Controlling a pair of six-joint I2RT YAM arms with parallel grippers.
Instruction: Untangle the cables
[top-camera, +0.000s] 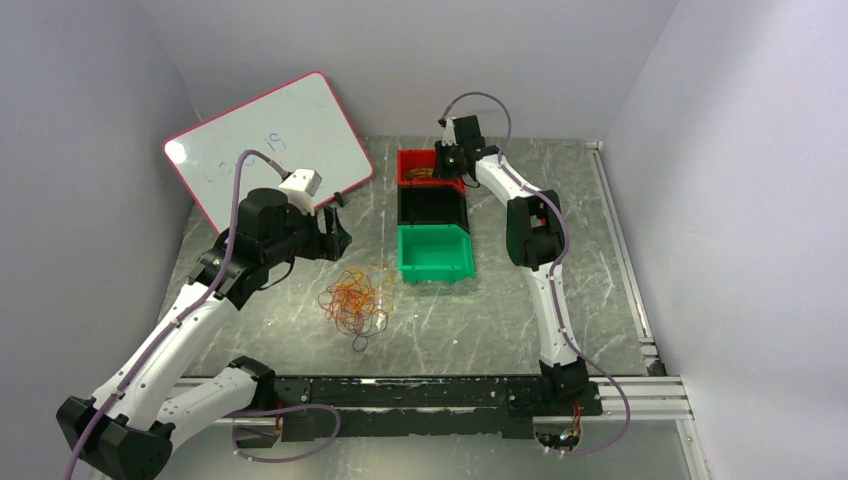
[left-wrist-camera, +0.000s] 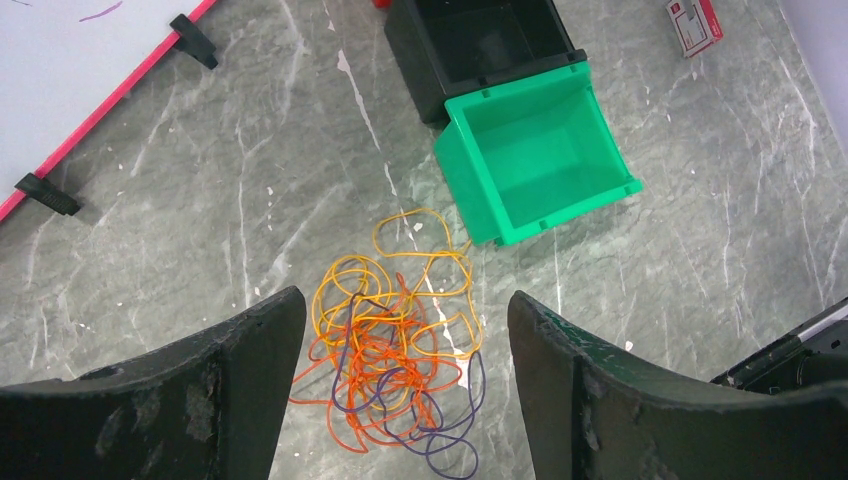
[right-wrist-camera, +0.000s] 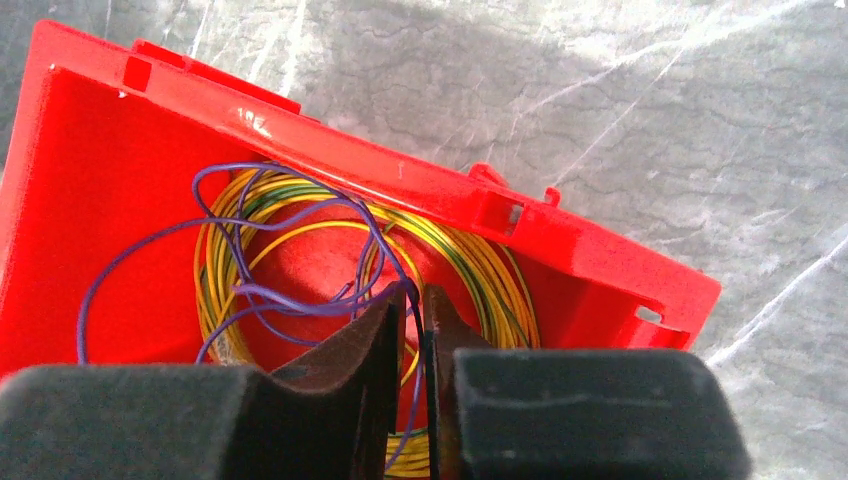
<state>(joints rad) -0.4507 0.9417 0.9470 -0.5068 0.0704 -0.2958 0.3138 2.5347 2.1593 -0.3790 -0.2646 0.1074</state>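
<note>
The cables (top-camera: 355, 298) lie as a loose clump of thin orange, yellow and purple loops on the grey table, left of the green bin. My left gripper (top-camera: 335, 235) hovers above them, open, and in the left wrist view the cables (left-wrist-camera: 395, 350) show on the table between its wide-apart fingers (left-wrist-camera: 405, 300). My right gripper (top-camera: 455, 160) reaches into the red bin (top-camera: 408, 160). In the right wrist view its tips (right-wrist-camera: 412, 295) stand a narrow slit apart, with a purple wire (right-wrist-camera: 250, 225) running through the slit. A coil of yellow-green wire (right-wrist-camera: 480, 270) lies in the red bin (right-wrist-camera: 120, 180).
Red, black (top-camera: 432, 207) and green (top-camera: 435, 265) bins stand in a row at mid table. The green bin (left-wrist-camera: 600, 120) sits just beyond the clump. A pink-framed whiteboard (top-camera: 270, 140) leans at the back left. A metal rail (top-camera: 620, 260) runs along the right edge.
</note>
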